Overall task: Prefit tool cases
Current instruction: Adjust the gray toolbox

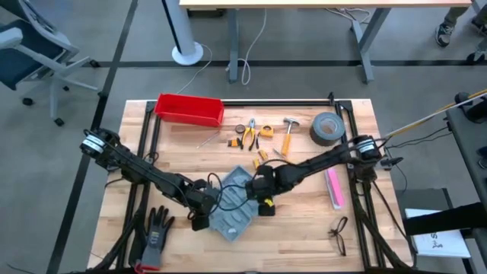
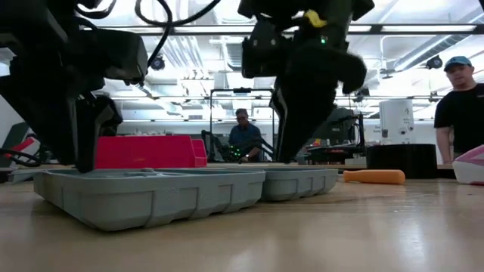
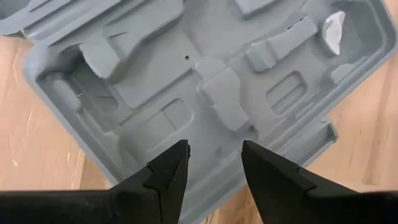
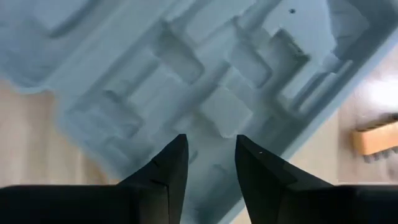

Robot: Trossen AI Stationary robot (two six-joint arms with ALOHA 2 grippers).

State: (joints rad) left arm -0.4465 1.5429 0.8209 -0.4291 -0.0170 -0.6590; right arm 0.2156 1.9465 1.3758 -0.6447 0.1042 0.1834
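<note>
Tool case point(image 1: 234, 207) lay opened flat on the wooden worktop point(image 1: 304, 236), near the front middle, moulded slots facing up. Low view showed both grey halves point(image 2: 151, 193) side by side, sitting flat.

Left gripper point(image 1: 199, 215) hovered at the case's left edge, fingers point(image 3: 168, 177) parted by a narrow gap, holding nothing; the wrist view showed them above the rim of the tray point(image 3: 205, 93). Right gripper point(image 1: 262, 199) hung over the case's right side, fingers point(image 4: 171, 168) also parted by a narrow gap, empty, just above the slots point(image 4: 217, 106).

Near front left: black work glove point(image 1: 156, 228), well apart from the case. Front right: glasses point(image 1: 338, 234). Right of the case, beyond the right arm: pink flat tool point(image 1: 334, 188).

Behind the case, scattered close together: small orange-handled bits point(image 1: 260, 156), pliers point(image 1: 248, 132), yellow tape measure point(image 1: 265, 131), hammer point(image 1: 288, 135) with an orange handle, also seen in the low view point(image 2: 374, 177). Roll of grey tape point(image 1: 327, 128) sat farther right. Red bin point(image 1: 189, 109) stood at the back left edge, well apart from the case.

Right arm crossed low over the worktop between the tools and the case. Cables looped over the case by the left gripper.

Beyond the worktop, two people point(image 2: 243, 136) showed in the room.
</note>
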